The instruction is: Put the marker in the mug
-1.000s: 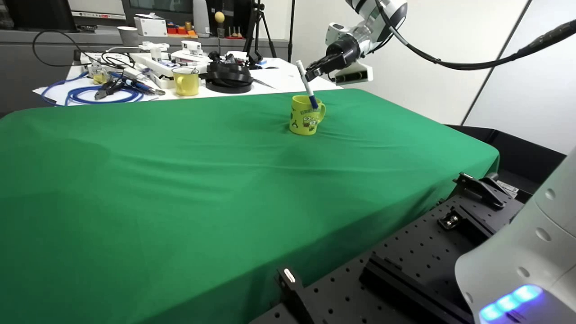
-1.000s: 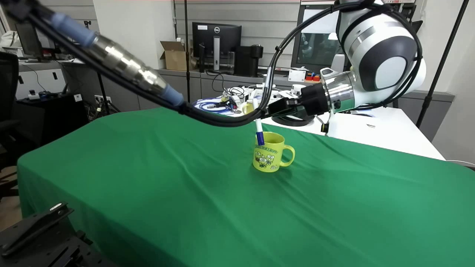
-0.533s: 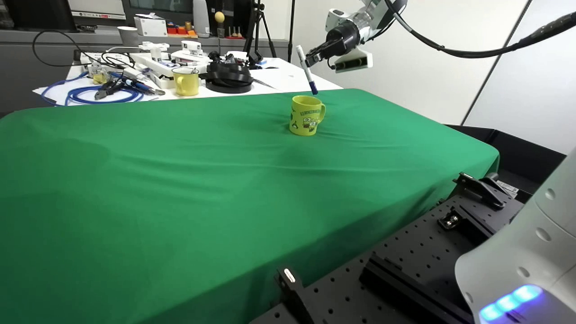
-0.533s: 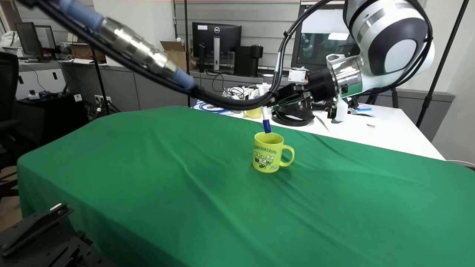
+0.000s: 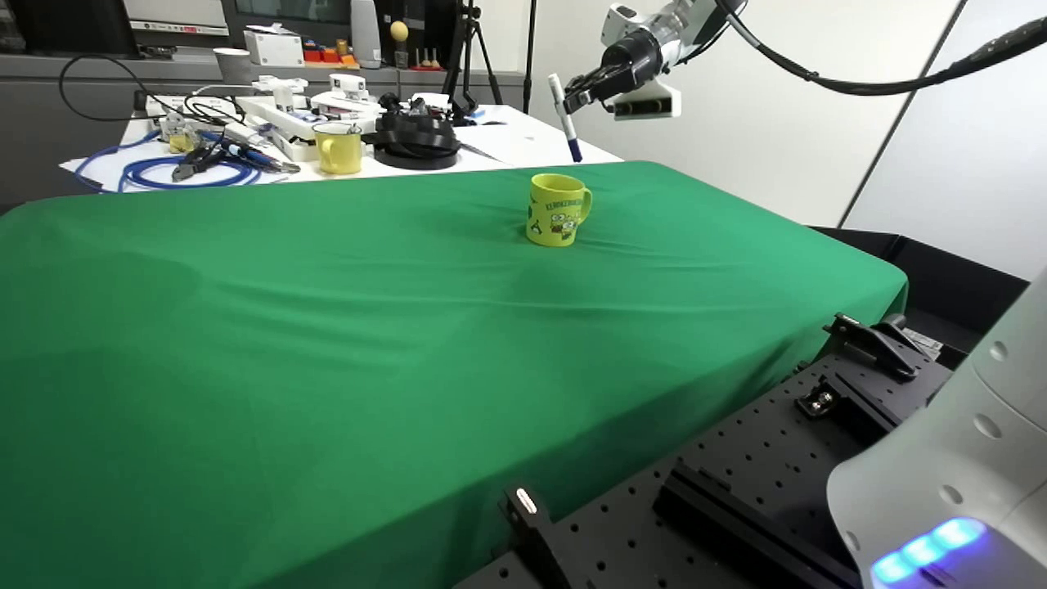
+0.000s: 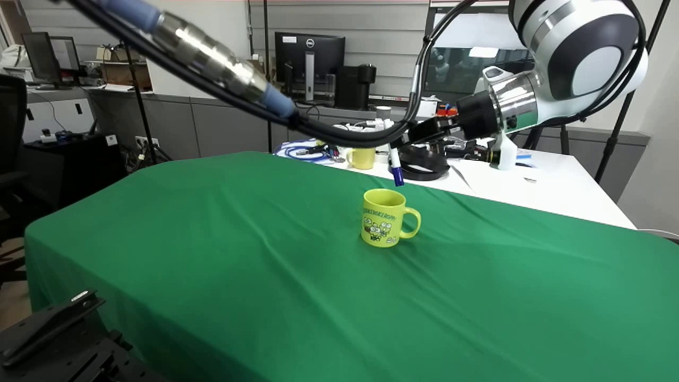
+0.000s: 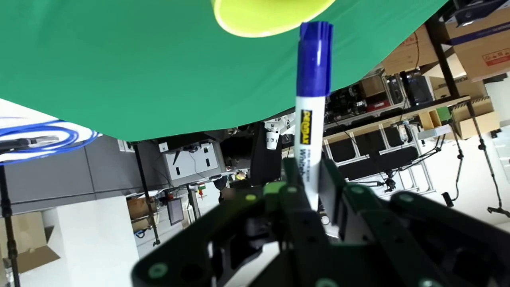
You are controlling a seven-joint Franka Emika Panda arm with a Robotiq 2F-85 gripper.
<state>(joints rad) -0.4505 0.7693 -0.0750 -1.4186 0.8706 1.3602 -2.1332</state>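
Note:
The marker [image 5: 568,124] is white with a dark blue cap. It hangs cap down and slightly tilted in my gripper [image 5: 570,96]. In the wrist view the fingers [image 7: 307,175] are closed on its white barrel [image 7: 310,119], with the cap pointing toward the mug. The yellow mug [image 5: 554,214] with a cartoon print stands upright on the green cloth; it also shows in an exterior view [image 6: 383,218] and, cut off, in the wrist view [image 7: 267,18]. In both exterior views the cap appears above the mug's rim, apart from it. The cable partly hides the marker [image 6: 395,168] and gripper [image 6: 403,139].
The green cloth [image 5: 368,343] covers the table. Behind it a white table [image 5: 523,147] holds another yellow mug [image 5: 339,151], blue cables [image 5: 192,173] and a black round object [image 5: 415,141]. The arm's thick cable [image 6: 339,135] hangs near the gripper. A black perforated plate [image 5: 720,491] lies at the front.
My gripper has risen and moved back with the marker held. The marker's cap was in front of the mug's rim and is now above and beyond it. The mug has not moved.

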